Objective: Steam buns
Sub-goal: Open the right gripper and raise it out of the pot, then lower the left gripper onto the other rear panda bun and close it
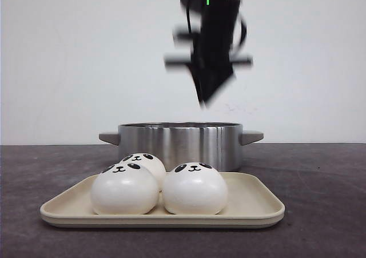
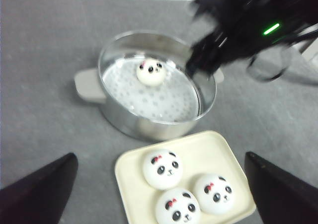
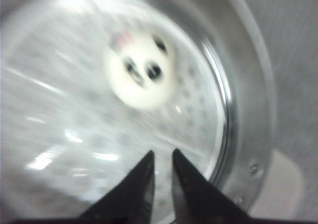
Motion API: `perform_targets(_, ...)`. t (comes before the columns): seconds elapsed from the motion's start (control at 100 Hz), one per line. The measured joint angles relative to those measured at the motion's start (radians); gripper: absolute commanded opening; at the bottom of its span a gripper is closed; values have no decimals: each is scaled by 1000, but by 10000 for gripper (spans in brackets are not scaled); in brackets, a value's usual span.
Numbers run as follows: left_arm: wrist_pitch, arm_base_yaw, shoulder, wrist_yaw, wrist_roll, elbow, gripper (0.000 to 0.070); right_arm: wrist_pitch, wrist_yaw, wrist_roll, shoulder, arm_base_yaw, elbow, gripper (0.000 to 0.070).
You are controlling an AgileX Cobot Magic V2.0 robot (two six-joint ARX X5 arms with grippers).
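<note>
Steel pot [image 2: 149, 119]: one bun [image 2: 150, 72]; tray [image 2: 218, 149]: three.

a plain white wall [image 1: 68, 58] rises right behind the dark grey table [image 1: 320, 212], meeting its far edge in a straight line. the tabletop is matte and faintly speckled. light is even and soft.
</note>
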Motion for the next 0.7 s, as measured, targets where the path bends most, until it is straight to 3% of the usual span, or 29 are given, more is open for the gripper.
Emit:
perform_targets(0.22,-15,-45,171,79,-38,0,700,32,52,-17,-333,127,16,16)
perform_targets(0.51,-9,-138,425,85,-51,0,700,-10,100,-53,-643,240,16,16)
perform_targets(0.7,76,-197,583,85,-51,0,700,-21,102,-53,-743,251,16,16)
